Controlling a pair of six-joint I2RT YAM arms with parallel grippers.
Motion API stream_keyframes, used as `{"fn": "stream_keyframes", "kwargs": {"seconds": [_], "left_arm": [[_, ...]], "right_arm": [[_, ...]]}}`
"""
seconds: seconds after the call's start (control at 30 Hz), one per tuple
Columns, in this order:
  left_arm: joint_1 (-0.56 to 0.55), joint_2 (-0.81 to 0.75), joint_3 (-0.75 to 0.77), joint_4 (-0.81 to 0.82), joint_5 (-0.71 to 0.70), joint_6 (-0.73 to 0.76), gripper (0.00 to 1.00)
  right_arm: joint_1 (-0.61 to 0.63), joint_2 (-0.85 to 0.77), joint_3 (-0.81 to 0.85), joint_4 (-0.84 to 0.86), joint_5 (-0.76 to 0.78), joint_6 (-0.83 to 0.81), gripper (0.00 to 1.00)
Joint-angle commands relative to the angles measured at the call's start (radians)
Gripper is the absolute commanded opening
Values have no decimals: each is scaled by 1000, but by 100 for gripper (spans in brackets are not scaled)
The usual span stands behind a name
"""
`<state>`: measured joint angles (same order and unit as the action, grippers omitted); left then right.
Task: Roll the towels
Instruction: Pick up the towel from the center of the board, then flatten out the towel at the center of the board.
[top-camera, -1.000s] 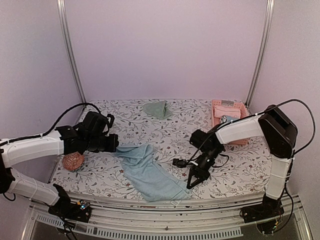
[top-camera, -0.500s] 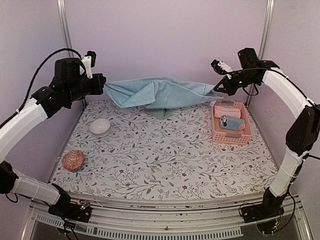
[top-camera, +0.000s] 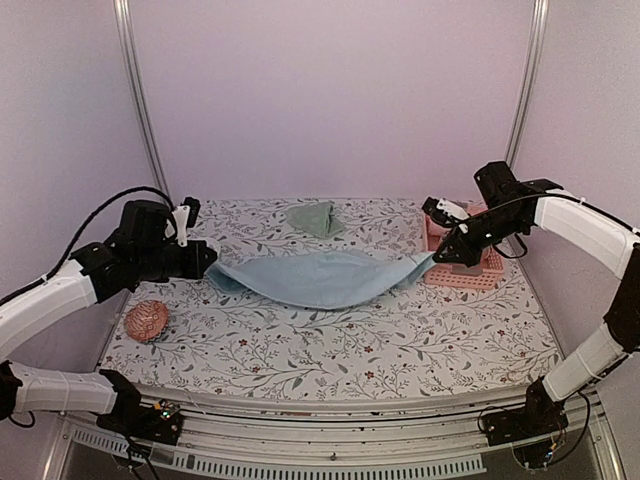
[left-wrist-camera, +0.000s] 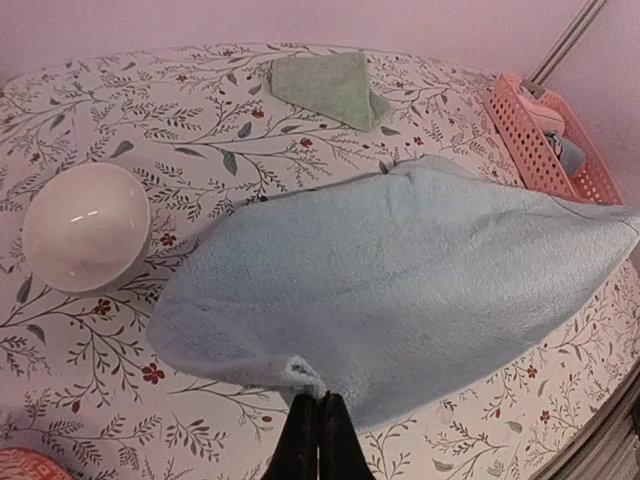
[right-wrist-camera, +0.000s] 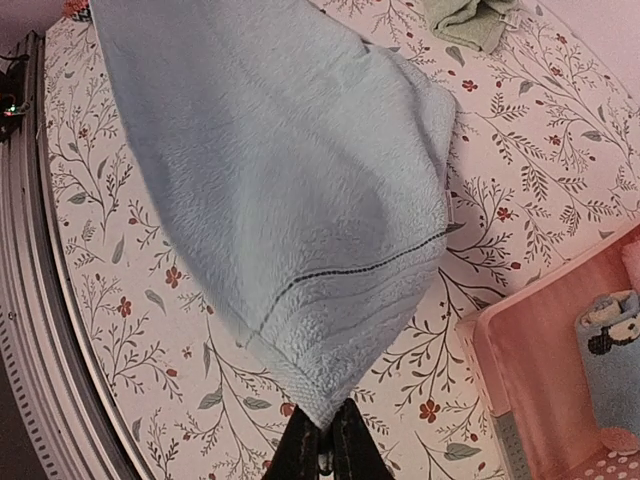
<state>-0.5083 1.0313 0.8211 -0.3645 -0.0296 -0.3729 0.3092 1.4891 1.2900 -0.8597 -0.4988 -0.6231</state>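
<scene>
The light blue towel (top-camera: 320, 277) hangs stretched between both grippers just above the floral table, sagging in the middle. My left gripper (top-camera: 207, 263) is shut on its left corner; in the left wrist view (left-wrist-camera: 322, 400) the closed fingertips pinch the towel (left-wrist-camera: 400, 290) edge. My right gripper (top-camera: 440, 257) is shut on its right corner, seen in the right wrist view (right-wrist-camera: 322, 432) under the towel (right-wrist-camera: 280, 190). The sage-green towel (top-camera: 315, 217) lies crumpled at the back centre, also in the left wrist view (left-wrist-camera: 330, 88) and the right wrist view (right-wrist-camera: 470, 18).
A pink slatted basket (top-camera: 478, 272) with rolled items stands at the back right, just behind my right gripper. A white bowl (left-wrist-camera: 85, 226) sits under my left arm. A reddish patterned ball (top-camera: 146, 321) lies at the front left.
Both grippers have come down from high at the back with the blue towel stretched between them; it now hangs low over the table's middle. A second ago it lay on the front of the table.
</scene>
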Motion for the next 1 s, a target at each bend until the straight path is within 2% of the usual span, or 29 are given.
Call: {"fn": "stream_keyframes", "kwargs": {"seconds": [0.0, 0.23, 0.57, 0.73, 0.97], "left_arm": [[6, -74, -20, -22, 5, -32, 0], [8, -81, 70, -17, -106, -16, 0], [8, -40, 335, -55, -168, 101, 0], [8, -82, 339, -92, -162, 93, 0], [8, -224, 184, -148, -71, 25, 0]], "right_arm": [[-2, -74, 3, 45, 34, -6, 4], [-6, 28, 139, 95, 167, 81, 4], [-8, 52, 390, 42, 252, 100, 4], [-10, -33, 330, 33, 279, 92, 4], [-9, -250, 107, -25, 171, 39, 4]]}}
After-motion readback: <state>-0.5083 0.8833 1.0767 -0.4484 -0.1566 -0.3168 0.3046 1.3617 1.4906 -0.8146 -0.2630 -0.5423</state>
